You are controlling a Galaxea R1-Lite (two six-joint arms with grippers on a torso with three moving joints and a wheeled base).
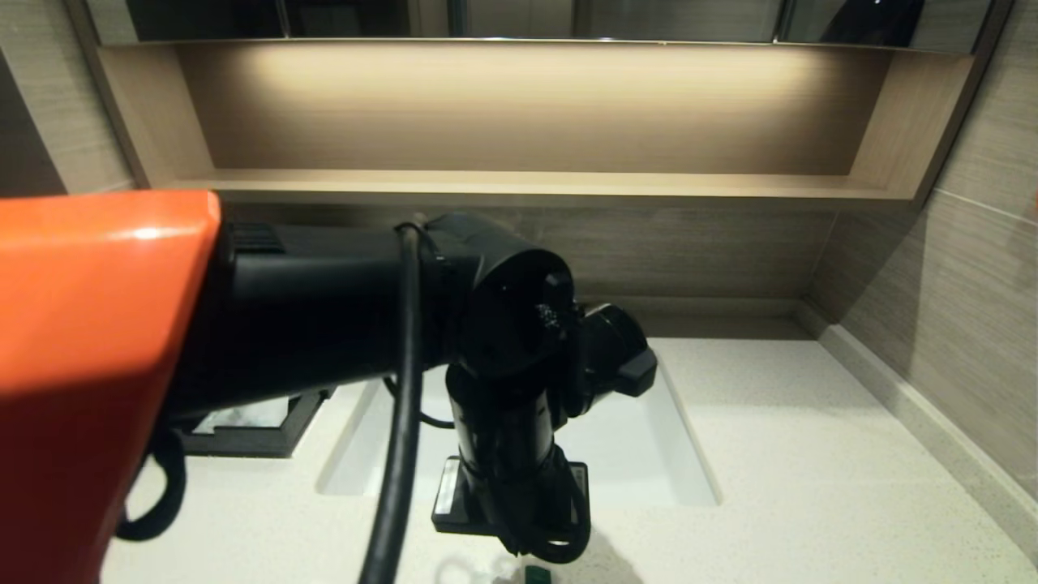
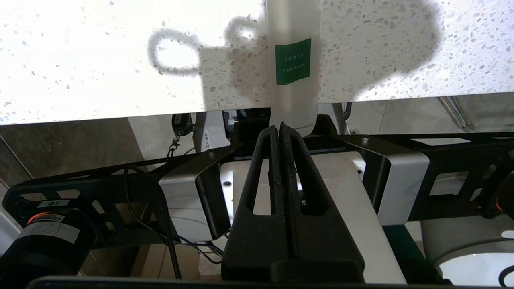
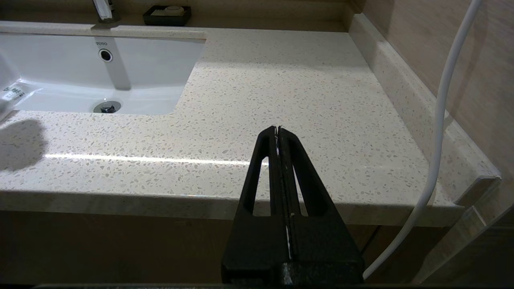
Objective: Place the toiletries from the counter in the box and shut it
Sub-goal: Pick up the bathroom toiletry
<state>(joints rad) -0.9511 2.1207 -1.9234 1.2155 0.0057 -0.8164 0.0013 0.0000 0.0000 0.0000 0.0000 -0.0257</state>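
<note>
Left gripper: fingers pressed together, holding nothing, poised at the counter edge.
White packet with green label: flat on the speckled stone counter, just beyond its fingertips.
Right gripper: closed, empty, idle.
Risk: 1 closed-jaw advance could shove the packet away.

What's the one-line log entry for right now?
left gripper: shut, empty, at counter edge beside white packet | right gripper: shut, empty, at counter front right of sink | box: partly seen, left of sink
</note>
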